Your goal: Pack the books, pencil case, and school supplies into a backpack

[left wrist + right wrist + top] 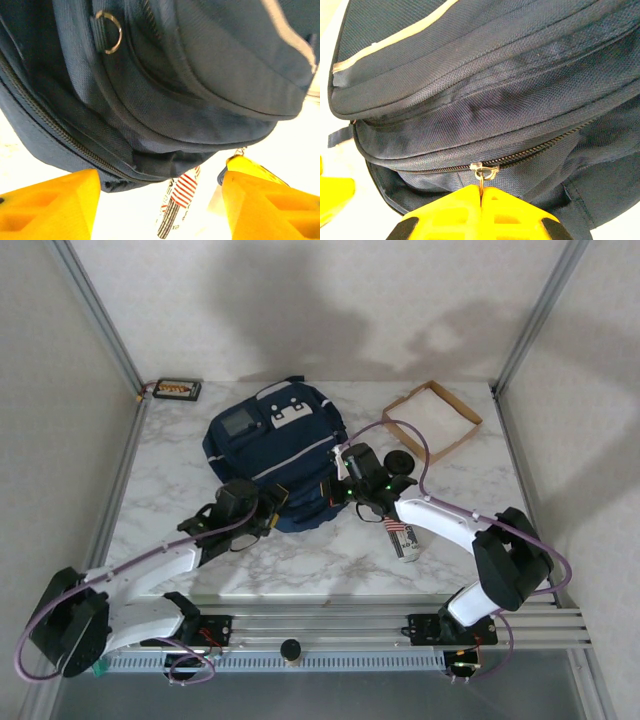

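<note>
Right gripper (pixel 481 197) tight on the likely zipper pull (pixel 484 173) of the backpack (pixel 485 85); left gripper (pixel 160 200) agape, empty, alongside.

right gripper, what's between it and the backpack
The metal zipper pull: the shut right gripper pinches it at the zipper of the backpack, in the right wrist view.

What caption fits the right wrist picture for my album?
Right gripper pinching the zipper pull on the navy backpack.

Navy backpack (pixel 272 452) front-up, centre of table (pixel 330 562), pale-striped pocket.
</note>
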